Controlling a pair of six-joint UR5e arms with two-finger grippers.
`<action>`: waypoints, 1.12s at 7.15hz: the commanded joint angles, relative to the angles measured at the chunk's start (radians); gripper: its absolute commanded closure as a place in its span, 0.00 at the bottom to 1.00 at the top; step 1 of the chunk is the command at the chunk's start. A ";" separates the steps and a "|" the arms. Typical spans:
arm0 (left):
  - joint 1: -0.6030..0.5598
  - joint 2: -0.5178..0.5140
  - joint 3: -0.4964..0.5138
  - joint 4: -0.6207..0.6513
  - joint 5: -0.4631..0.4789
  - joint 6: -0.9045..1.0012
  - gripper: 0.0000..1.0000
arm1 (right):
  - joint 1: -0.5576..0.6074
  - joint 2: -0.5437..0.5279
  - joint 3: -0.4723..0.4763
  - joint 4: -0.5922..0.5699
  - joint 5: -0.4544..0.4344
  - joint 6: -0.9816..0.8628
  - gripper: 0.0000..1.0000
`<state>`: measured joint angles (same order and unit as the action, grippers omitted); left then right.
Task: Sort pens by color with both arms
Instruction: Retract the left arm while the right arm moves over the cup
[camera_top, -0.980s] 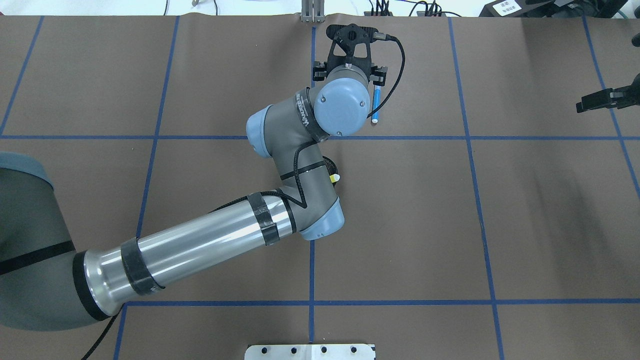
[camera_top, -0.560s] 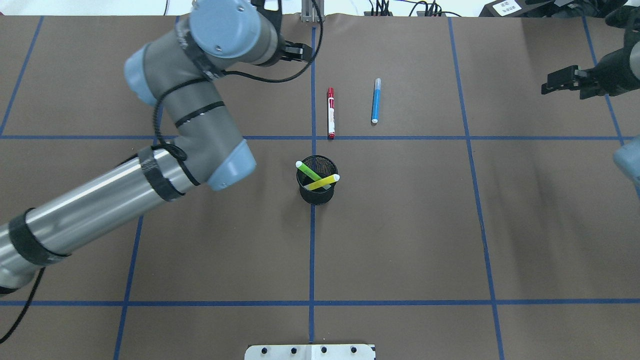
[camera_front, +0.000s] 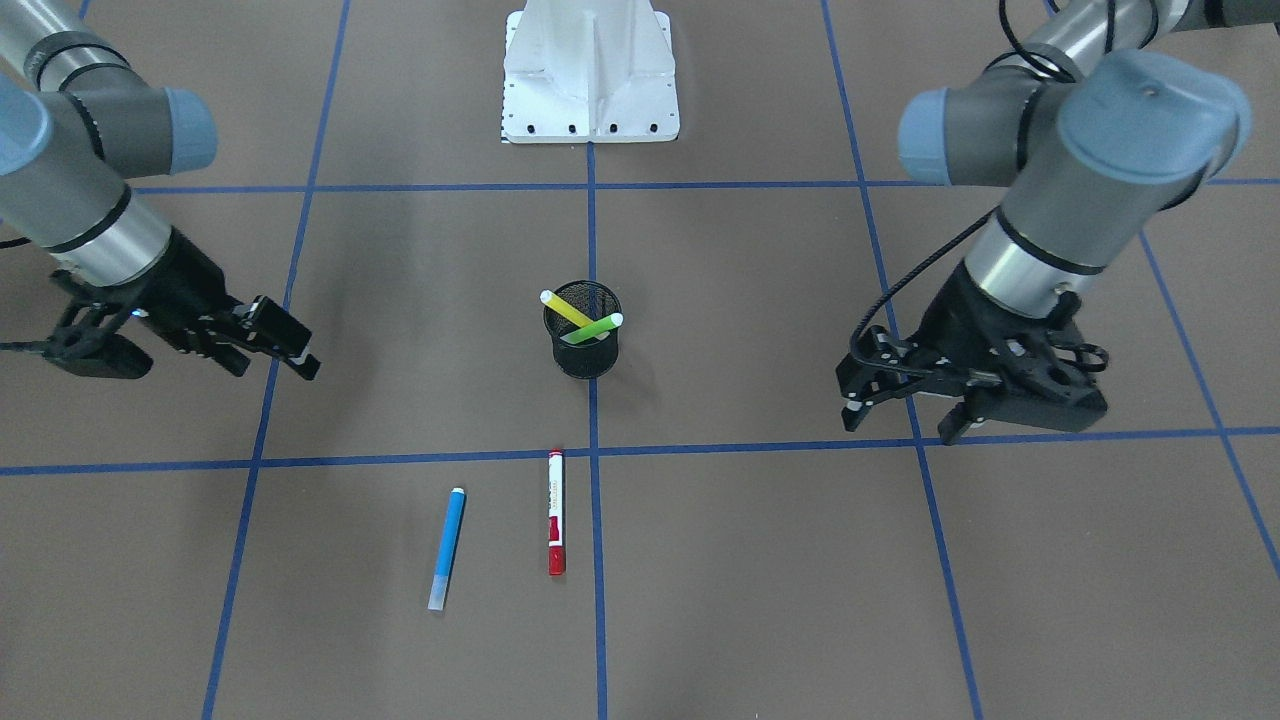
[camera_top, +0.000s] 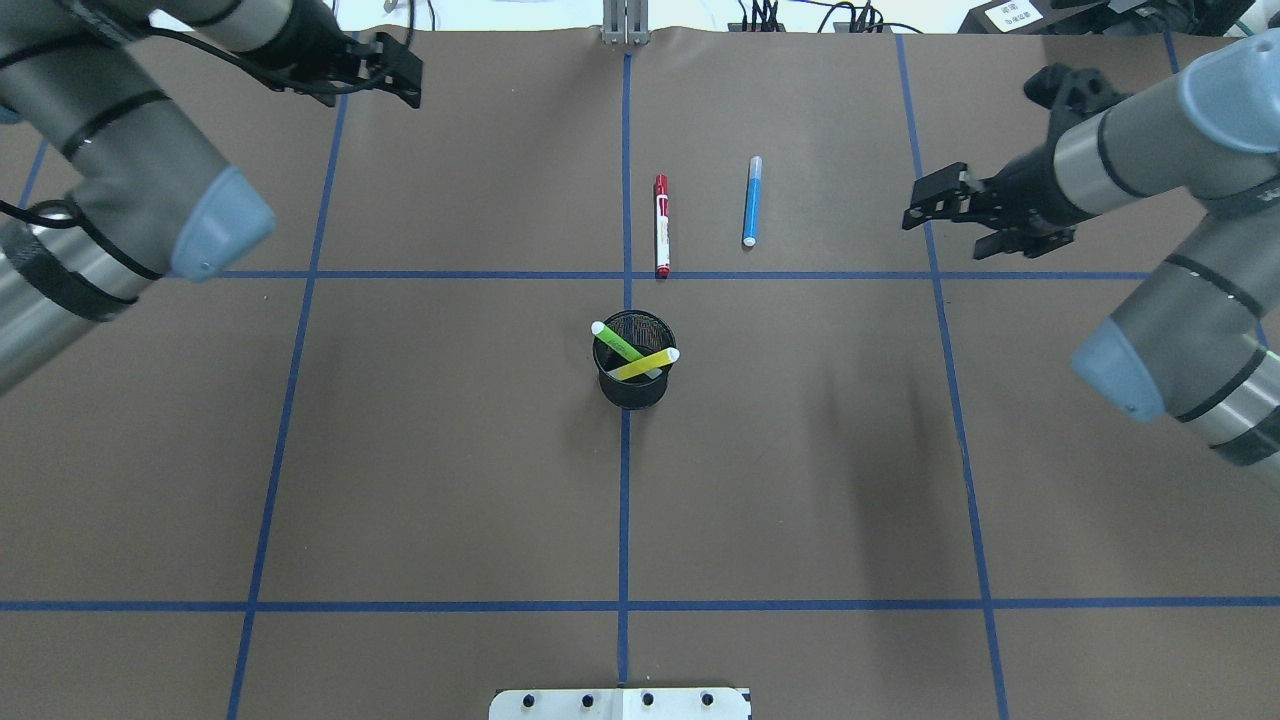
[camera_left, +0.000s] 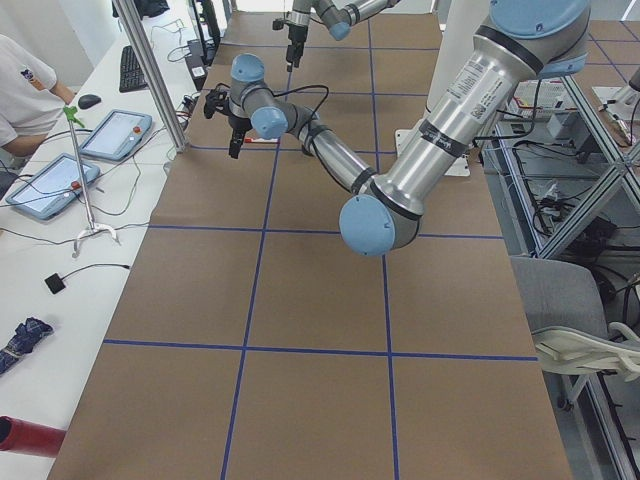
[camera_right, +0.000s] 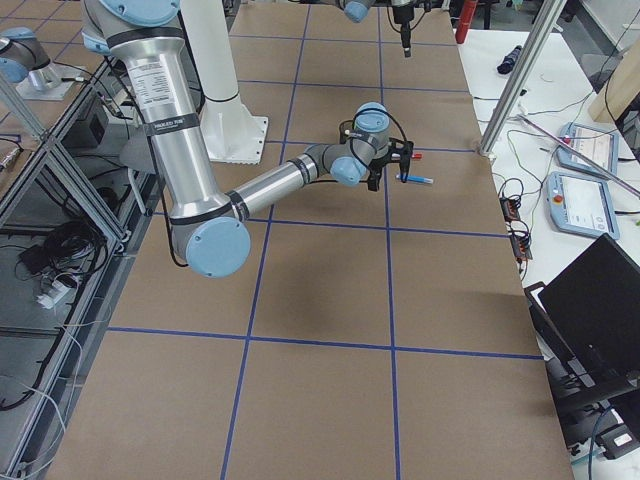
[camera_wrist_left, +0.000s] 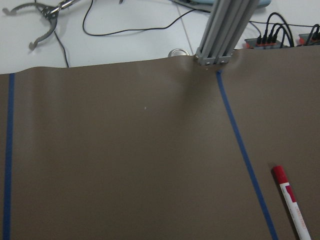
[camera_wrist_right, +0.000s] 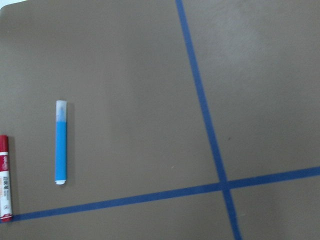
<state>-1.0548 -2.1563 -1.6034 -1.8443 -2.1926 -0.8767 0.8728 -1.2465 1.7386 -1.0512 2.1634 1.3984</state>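
1. Approx. half done, I'd judge: red marker (camera_top: 661, 225) & blue pen (camera_top: 751, 200) lie flat, apart, beyond the mesh cup (camera_top: 634, 388). Green pen (camera_top: 618, 342) & yellow pen (camera_top: 648, 362) stand crossed inside it, left for you.
2. Left gripper (camera_front: 900, 420) & right gripper (camera_front: 292, 352): both parted, empty, well out at the sides.
3. Only likely snag: cup rim and the crossed pens.

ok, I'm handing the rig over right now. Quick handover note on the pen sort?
Left gripper: open, empty, over the table's far left.
Right gripper: open, empty, to the right of the blue pen.
Red marker and blue pen lie flat, parallel and apart, beyond the mesh cup.
Green pen and yellow pen lean crossed in the cup.
Left to do: probably pull those two out and lay them down.
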 joint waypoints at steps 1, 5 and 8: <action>-0.106 0.134 -0.021 -0.001 -0.193 0.007 0.01 | -0.138 0.097 0.009 -0.003 -0.036 0.167 0.01; -0.254 0.262 -0.064 -0.003 -0.363 0.036 0.01 | -0.227 0.186 -0.008 -0.001 -0.085 0.287 0.01; -0.261 0.279 -0.079 -0.003 -0.363 0.036 0.01 | -0.236 0.272 -0.053 -0.045 -0.102 0.301 0.01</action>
<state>-1.3132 -1.8830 -1.6768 -1.8474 -2.5550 -0.8407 0.6388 -1.0207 1.7089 -1.0656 2.0670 1.6962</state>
